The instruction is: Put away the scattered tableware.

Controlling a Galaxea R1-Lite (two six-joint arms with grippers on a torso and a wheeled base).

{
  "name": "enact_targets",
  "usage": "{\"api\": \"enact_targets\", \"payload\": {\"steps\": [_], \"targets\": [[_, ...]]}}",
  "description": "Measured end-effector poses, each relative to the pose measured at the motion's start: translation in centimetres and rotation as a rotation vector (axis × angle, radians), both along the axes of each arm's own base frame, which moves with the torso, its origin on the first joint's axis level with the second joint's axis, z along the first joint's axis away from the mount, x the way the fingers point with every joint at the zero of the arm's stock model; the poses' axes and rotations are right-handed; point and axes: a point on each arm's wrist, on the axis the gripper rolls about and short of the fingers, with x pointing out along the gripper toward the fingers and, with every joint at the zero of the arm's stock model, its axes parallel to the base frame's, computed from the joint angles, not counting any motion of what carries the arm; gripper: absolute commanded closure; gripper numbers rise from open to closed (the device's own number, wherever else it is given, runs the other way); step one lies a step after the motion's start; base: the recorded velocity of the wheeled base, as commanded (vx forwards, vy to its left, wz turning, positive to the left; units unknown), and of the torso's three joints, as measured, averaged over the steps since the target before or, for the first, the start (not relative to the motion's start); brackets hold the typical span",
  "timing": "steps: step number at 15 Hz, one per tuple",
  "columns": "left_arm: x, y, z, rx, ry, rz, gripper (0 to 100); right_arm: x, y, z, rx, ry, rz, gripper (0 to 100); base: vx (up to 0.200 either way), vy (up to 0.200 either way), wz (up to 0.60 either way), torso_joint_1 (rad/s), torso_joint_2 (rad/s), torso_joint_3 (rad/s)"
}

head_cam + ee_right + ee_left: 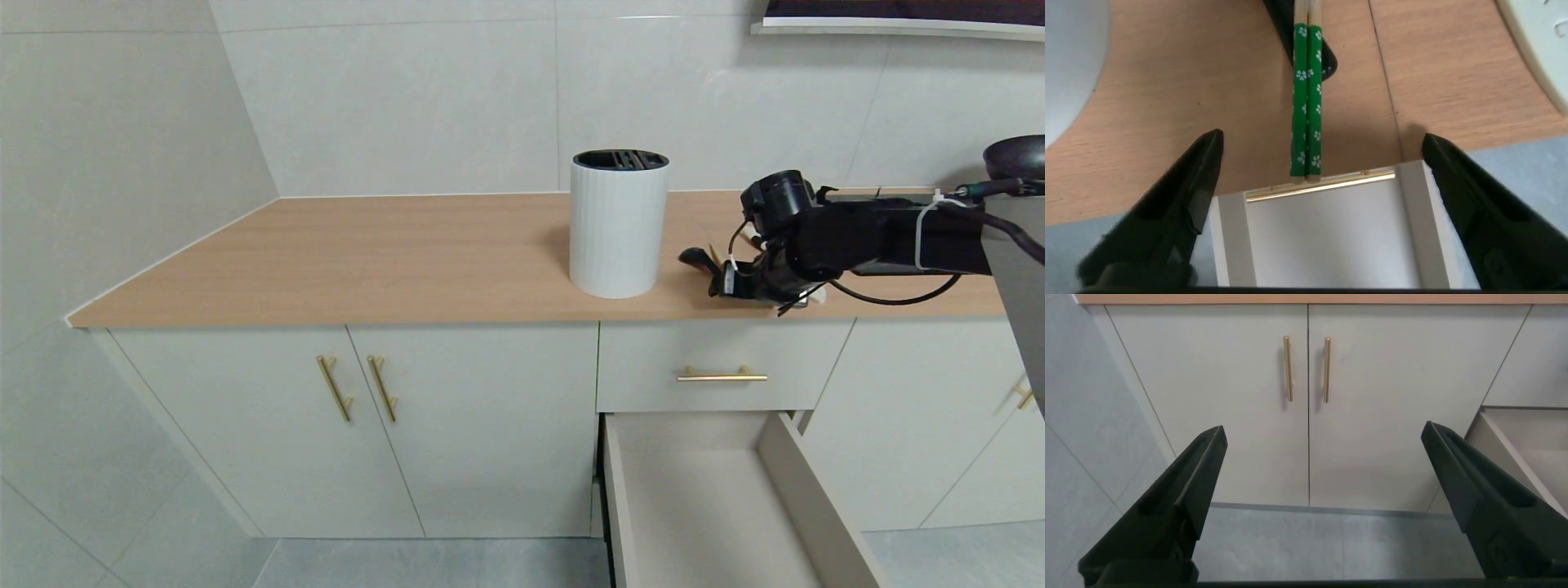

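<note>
- A wood-toned desk (367, 253) is seen running along a wall of pale grey tiles (392, 90); the tiled wall is also carried down the left side.
- A white ribbed holder (618, 233) with a dark slotted top is stood upright on the desk, right of the middle and close to the near edge.
- A pair of chopsticks (1306, 98) with green, flower-printed ends is laid flat on the desk to the right of the holder, the green ends reaching the near edge.
- A black utensil (1325, 57) is laid against the far part of the chopsticks; whether it is beneath or only beside them cannot be told.
- The right claw (1320, 140) is held over the near edge of the desk and spread wide. The chopsticks are lined up between its fingers and nothing is gripped.
- The left claw (1323, 437) is likewise spread wide with nothing gripped. It is held low in front of the cupboard doors (1249, 416) with gold handles, above the grey tiled floor (1315, 539).
- Below the desk, a closed drawer (722, 351) with a gold handle is set under the chopsticks, and beneath it a lower drawer (796, 474) is pulled out.
- A dark pan (1016, 155) is seen at the far right.
</note>
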Motion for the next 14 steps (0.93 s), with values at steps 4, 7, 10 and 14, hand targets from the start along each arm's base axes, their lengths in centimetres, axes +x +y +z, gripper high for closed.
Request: {"api": "enact_targets", "payload": {"steps": [4,7,10,14], "targets": [[0.0,0.0,0.0,0.0,0.0,0.0,0,0.0,0.0,-0.1,0.0,0.003,-0.003,100,0.0,0.0,0.0,0.0,0.0,0.0],[0.0,0.0,0.0,0.0,0.0,0.0,0,0.0,-0.1,0.0,0.0,0.0,-0.007,100,0.0,0.0,0.0,0.0,0.0,0.0],[0.0,0.0,0.0,0.0,0.0,0.0,0,-0.4,-0.4,0.9,0.018,-0.019,-0.022,100,0.0,0.0,0.0,0.0,0.0,0.0],[0.0,0.0,0.0,0.0,0.0,0.0,0,-3.6,-1.6,5.0,0.055,-0.063,-0.038,100,0.0,0.0,0.0,0.0,0.0,0.0]]}}
